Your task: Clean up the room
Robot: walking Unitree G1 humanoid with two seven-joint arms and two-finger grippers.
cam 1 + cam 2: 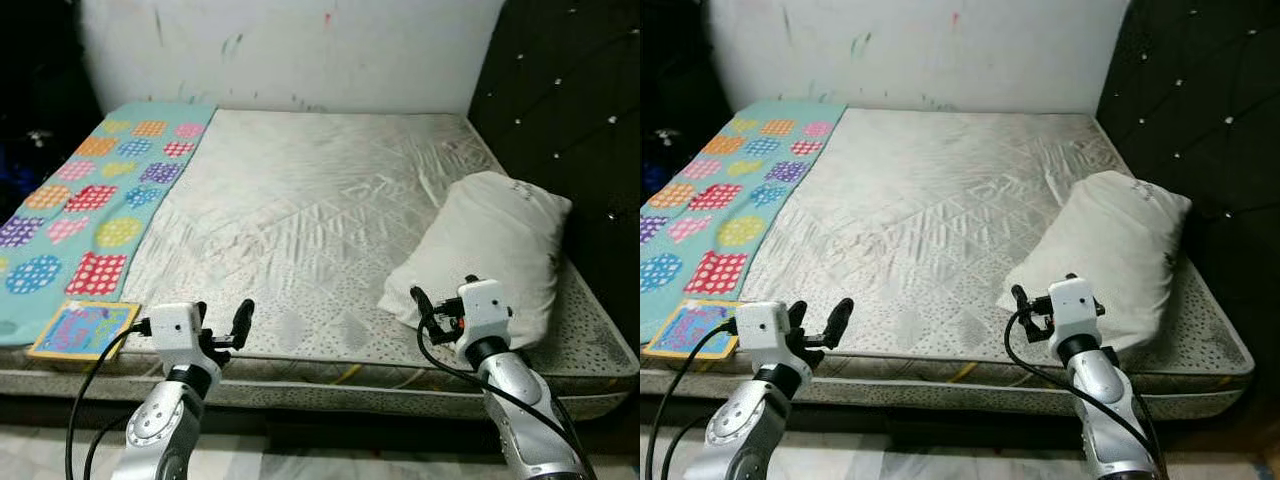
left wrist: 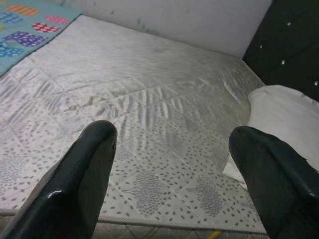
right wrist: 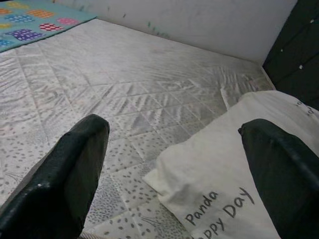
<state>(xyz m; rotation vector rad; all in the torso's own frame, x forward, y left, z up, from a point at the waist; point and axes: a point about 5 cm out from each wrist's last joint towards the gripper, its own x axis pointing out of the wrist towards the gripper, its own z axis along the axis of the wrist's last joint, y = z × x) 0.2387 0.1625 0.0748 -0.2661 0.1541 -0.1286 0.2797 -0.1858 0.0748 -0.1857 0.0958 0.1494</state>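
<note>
Head views: bare grey quilted mattress (image 1: pixel 300 230), white rectangular fabric pillow (image 1: pixel 490 255) on its right near side, teal patterned blanket (image 1: pixel 90 200) along the left, small colourful picture book (image 1: pixel 85 330) at the left near corner. Both arms are raised at the near edge. Likely step: take the pillow; best gripped at its near corner, pinching cloth, not mattress. Left wrist view: left gripper (image 2: pixel 169 169) fingers apart, over mattress. Right wrist view: right gripper (image 3: pixel 174 179) fingers apart, above the pillow's corner; print reads "Panda", then "…ppy Day".

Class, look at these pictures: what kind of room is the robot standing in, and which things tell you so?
Most likely a bedroom: a bare grey quilted mattress, a white pillow printed with words, and a black tufted headboard beside it.
</note>
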